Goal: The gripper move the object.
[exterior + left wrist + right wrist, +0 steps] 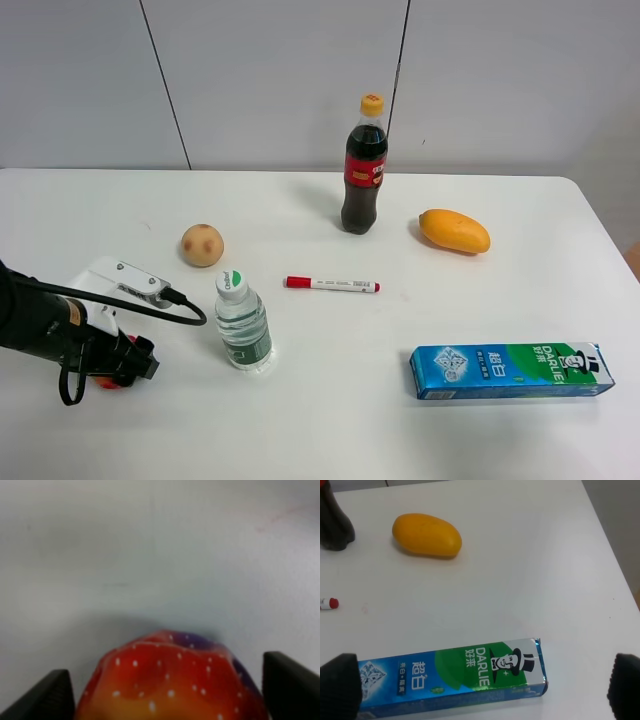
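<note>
The object, a red and yellow bumpy fruit ball with a purple patch [170, 685], sits between the dark fingers [45, 697] of my left gripper [167, 690], which touch it on both sides. In the exterior high view the left gripper [125, 365] is low over the table at the front left, with its white bracket block [120, 280] and black cables. Only a red sliver of the object [108, 382] shows under it. My right gripper [482, 680] is open and empty above the toothpaste box [455, 677]. It is out of the exterior high view.
A water bottle [243, 325] stands just right of the left gripper. A tan ball with reddish spots [202, 245], a red marker [332, 284], a cola bottle [364, 170], an orange mango [455, 231] and the toothpaste box [512, 370] are spread over the white table [330, 420].
</note>
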Motion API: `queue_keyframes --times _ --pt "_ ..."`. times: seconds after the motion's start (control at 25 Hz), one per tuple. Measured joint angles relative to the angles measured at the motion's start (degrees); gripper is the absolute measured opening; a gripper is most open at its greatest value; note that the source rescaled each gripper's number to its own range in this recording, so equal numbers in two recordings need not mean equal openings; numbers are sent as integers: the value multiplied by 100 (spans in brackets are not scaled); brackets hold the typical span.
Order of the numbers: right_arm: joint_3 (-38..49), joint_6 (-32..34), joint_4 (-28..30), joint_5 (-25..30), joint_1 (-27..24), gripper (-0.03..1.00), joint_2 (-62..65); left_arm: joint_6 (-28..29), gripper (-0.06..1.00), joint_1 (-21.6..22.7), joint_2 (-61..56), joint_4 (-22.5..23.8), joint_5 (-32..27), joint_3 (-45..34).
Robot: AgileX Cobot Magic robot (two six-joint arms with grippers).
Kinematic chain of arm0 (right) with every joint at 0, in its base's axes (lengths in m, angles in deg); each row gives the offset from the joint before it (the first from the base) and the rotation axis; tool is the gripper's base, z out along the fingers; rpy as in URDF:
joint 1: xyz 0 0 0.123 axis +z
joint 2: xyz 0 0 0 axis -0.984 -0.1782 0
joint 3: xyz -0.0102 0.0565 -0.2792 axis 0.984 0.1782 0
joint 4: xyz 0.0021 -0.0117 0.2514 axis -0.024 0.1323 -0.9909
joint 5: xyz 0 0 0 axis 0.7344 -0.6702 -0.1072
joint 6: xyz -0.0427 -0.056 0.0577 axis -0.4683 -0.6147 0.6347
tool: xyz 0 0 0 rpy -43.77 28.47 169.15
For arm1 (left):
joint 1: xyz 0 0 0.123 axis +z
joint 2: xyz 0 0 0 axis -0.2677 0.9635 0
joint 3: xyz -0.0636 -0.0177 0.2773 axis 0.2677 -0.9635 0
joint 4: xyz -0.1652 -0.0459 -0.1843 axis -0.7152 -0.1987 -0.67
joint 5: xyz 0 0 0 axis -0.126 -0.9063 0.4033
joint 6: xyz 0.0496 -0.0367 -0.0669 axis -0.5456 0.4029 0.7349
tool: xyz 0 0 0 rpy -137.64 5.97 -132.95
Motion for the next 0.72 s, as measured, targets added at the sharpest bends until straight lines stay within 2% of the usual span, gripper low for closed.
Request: queue_keyframes --times 0.16,0.24,0.32,0.72 --pt "0 0 0 0 0 100 0 0 84 0 0 7 97 0" --pt "0 0 0 0 0 100 0 0 94 0 0 7 108 0" --pt "0 0 0 0 0 100 0 0 98 0 0 7 108 0" --pt "0 0 0 0 0 100 0 0 98 0 0 7 61 0"
